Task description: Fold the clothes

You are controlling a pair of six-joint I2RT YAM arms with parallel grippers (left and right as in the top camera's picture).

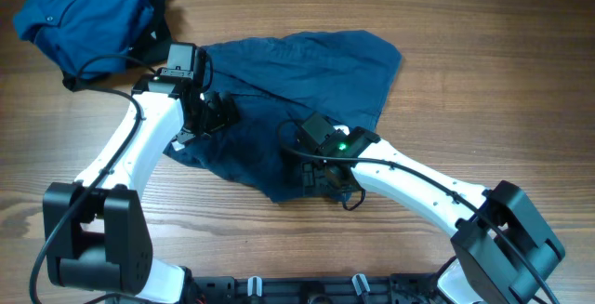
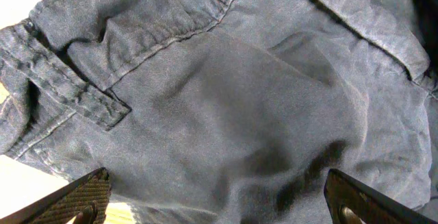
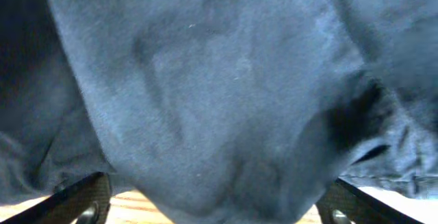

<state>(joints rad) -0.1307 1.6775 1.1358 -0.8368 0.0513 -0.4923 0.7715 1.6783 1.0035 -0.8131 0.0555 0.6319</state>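
Nearest the robot, the right gripper [image 1: 323, 181] sits at the near hem of the shorts [image 1: 297, 81], where the cloth comes to a blunt point on the table [image 1: 483, 90]. In the right wrist view its fingers [image 3: 79, 198] stand wide apart at the two lower corners. A bulge of navy cloth fills the gap between them with a strip of wood below, so the jaws are spread around the fabric and not pinched on it. A little farther and to the left, the left gripper [image 1: 216, 115] rests over the left edge of the shorts. In the left wrist view its fingers [image 2: 82, 198] are likewise parted, with flat cloth between them, and a stitched band with its seams runs just beyond, toward the far left. Neither hand grips anything. The shorts lie slantwise, with the long axis running from near left to far right, and most of the fabric spreads away from both hands toward the far right corner. The right gripper is at the near right part and the left at the left edge, so a fold would likely carry the side between them over toward the far right. At the far left, well apart from the shorts, the shirt [image 1: 79, 16] lies bunched in a heap, closer to the left arm.
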